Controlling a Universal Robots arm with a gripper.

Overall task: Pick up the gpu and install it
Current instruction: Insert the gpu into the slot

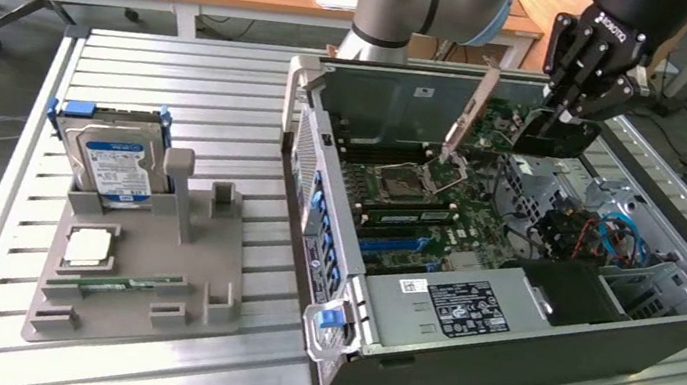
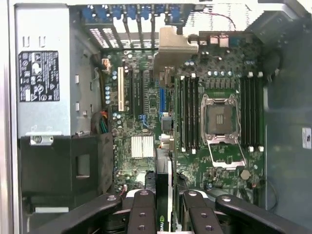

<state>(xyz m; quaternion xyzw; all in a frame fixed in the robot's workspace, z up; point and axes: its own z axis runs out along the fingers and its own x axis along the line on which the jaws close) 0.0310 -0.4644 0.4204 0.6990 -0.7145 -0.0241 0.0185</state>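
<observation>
My gripper (image 1: 567, 118) hangs over the far end of the open computer case (image 1: 646, 336), shut on the gpu (image 1: 551, 138), a dark flat card held on edge above the motherboard (image 1: 447, 222). In the wrist view the gpu (image 2: 164, 180) runs edge-on between my black fingers (image 2: 141, 209), and its silvery end bracket (image 2: 174, 44) reaches toward the case's rear slot openings. The card floats above the motherboard (image 2: 141, 122), beside the expansion slots (image 2: 138, 92) and over a blue slot (image 2: 162, 100).
The case holds a power supply (image 1: 456, 304), drive bays with blue cables (image 1: 607, 235) and an open CPU socket (image 1: 399, 182) with its lever raised. On the exterior view's left, a grey holder (image 1: 123, 273) carries a hard drive (image 1: 116, 166), a CPU and a RAM stick (image 1: 116, 284).
</observation>
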